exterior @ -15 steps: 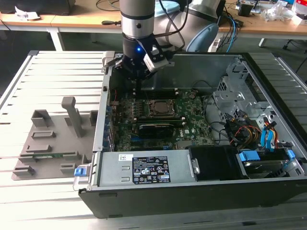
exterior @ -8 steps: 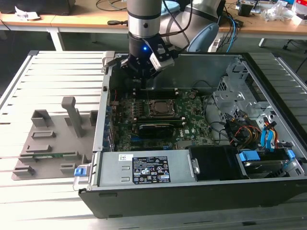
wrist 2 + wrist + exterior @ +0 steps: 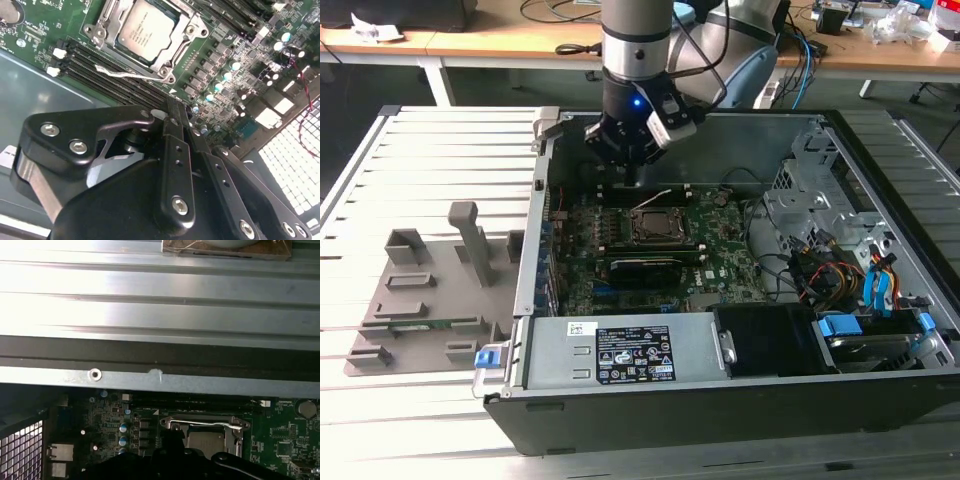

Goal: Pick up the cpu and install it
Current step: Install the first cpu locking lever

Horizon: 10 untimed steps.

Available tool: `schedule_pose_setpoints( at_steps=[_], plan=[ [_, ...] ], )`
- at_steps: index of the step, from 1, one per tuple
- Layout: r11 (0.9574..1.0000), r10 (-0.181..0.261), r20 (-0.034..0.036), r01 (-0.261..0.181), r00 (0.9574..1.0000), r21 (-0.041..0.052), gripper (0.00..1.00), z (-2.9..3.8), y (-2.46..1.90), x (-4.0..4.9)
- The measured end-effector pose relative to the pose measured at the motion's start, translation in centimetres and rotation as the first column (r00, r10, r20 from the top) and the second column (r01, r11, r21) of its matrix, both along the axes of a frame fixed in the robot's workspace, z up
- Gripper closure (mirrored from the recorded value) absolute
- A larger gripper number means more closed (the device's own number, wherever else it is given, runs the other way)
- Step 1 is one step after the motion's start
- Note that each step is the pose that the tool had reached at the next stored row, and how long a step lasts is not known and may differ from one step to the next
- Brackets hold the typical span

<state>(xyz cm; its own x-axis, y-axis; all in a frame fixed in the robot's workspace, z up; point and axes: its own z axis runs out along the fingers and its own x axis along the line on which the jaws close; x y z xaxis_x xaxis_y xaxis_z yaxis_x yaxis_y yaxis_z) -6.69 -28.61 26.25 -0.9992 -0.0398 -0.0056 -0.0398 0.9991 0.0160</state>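
The cpu lies flat in the motherboard's socket, silvery top up, with the metal socket frame around it. In the exterior view the cpu sits mid-board inside the open computer case. The first wrist view shows the cpu behind the thin lever wire. My gripper hangs a little above the board, just beyond the socket toward the case's far wall. In the second wrist view my gripper has its black fingers pressed together, with nothing between them.
The case wall runs close behind the gripper. Black memory slots run beside the socket. A power supply fills the case's near side, with a drive cage and cables at the exterior view's right. A grey fixture tray lies outside at the exterior view's left.
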Motion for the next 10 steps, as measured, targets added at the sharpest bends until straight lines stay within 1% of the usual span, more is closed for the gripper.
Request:
schedule_pose_setpoints(
  at_steps=[4,5,10],
  plan=[
    [1.0000,0.000,-0.0003,0.000,1.0000,-0.0002,0.89,-0.06,0.00,0.35],
    [1.0000,0.000,-0.0012,0.000,1.0000,-0.0003,0.89,-0.08,0.00,0.91],
    [1.0000,0.000,-0.0022,0.000,1.0000,-0.0012,0.89,-0.16,0.00,1.49]
  ],
)
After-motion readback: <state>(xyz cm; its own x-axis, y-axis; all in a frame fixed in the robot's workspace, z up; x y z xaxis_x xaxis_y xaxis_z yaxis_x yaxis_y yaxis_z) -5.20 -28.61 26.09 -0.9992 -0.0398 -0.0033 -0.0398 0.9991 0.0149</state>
